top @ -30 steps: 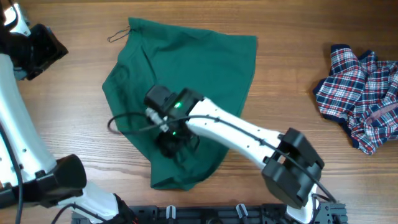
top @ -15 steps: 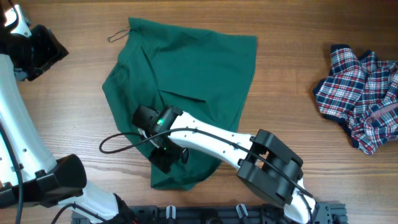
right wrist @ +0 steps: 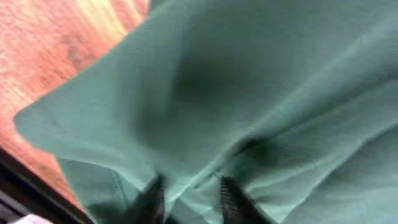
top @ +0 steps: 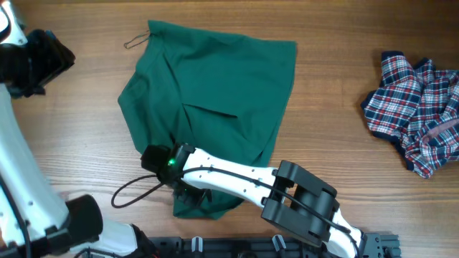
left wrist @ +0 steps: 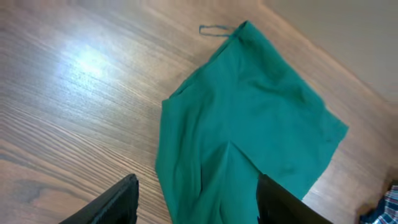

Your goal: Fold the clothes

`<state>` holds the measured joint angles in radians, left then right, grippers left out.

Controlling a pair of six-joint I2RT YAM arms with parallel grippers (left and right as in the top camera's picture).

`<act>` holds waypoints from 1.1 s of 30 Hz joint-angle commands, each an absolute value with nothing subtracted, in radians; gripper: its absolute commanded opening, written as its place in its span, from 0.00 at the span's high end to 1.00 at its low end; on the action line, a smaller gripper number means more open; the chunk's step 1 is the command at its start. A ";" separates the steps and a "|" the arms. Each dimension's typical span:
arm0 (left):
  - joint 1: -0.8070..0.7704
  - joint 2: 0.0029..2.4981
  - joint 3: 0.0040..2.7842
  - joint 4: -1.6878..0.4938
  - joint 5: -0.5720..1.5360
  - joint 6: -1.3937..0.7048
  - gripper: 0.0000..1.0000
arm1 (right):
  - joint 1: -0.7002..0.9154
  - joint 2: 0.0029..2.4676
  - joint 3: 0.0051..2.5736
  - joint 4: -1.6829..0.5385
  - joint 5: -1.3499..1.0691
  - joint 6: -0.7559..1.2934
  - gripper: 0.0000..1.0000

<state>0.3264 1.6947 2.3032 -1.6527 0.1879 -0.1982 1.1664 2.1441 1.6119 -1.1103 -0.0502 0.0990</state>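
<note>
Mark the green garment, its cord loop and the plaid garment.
green garment (top: 222, 79), overhead view, flat middle of the cloth.
cord loop (top: 136, 40), overhead view, loop off the garment's top-left corner.
plaid garment (top: 416, 107), overhead view, crumpled middle.

Wood-grain table (top: 344, 43) is catching a glare patch in left wrist view; black rail (top: 229, 249) is running along its near edge.

Blur softens the plain dark green soft cloth garment (right wrist: 249, 93) bunched between the fingers of the right gripper (right wrist: 189, 194). Beyond one finger of the left gripper (left wrist: 196, 183), the frame edge cuts off a navy-red-white plaid garment (left wrist: 393, 202).
</note>
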 commanded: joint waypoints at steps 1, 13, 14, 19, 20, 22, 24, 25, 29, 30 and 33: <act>0.323 1.677 2.310 -1.646 0.204 -0.186 0.39 | 1.168 2.147 1.619 -1.134 0.046 0.146 0.96; 0.339 1.433 2.310 -1.528 0.205 -0.187 0.26 | 1.169 2.091 1.626 -0.971 -0.105 0.146 0.30; 0.339 1.426 2.310 -1.526 0.205 -0.187 0.26 | 1.169 2.091 1.626 -0.966 -0.102 0.166 0.30; 0.339 1.429 2.310 -1.526 0.205 -0.187 0.24 | 1.169 2.104 1.626 -0.968 -0.097 0.194 0.57; 0.339 1.428 2.310 -1.526 0.205 -0.187 0.24 | 1.169 2.104 1.626 -0.969 -0.097 0.195 0.61; 0.339 1.428 2.310 -1.530 0.216 -0.187 0.24 | 1.169 2.104 1.626 -0.968 -0.085 0.212 0.74; 0.339 1.428 2.310 -1.530 0.217 -0.187 0.24 | 1.169 2.104 1.626 -0.965 -0.082 0.218 0.92; 0.339 1.428 2.310 -1.530 0.218 -0.187 0.24 | 1.169 2.104 1.628 -0.970 -0.066 0.239 0.96; 0.339 1.429 2.310 -1.528 0.220 -0.187 0.23 | 1.169 2.104 1.678 -1.079 -0.046 0.174 0.87; 0.339 1.429 2.310 -1.529 0.220 -0.187 0.23 | 1.170 2.104 1.678 -1.101 -0.079 0.147 0.63; 0.339 1.429 2.310 -1.530 0.221 -0.189 0.23 | 1.215 2.104 1.677 -1.164 -0.112 -0.038 0.29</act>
<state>0.3305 1.4296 2.3058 -1.5322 0.2070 -0.1955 1.1725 2.1250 1.6596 -1.1522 -0.0761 0.1154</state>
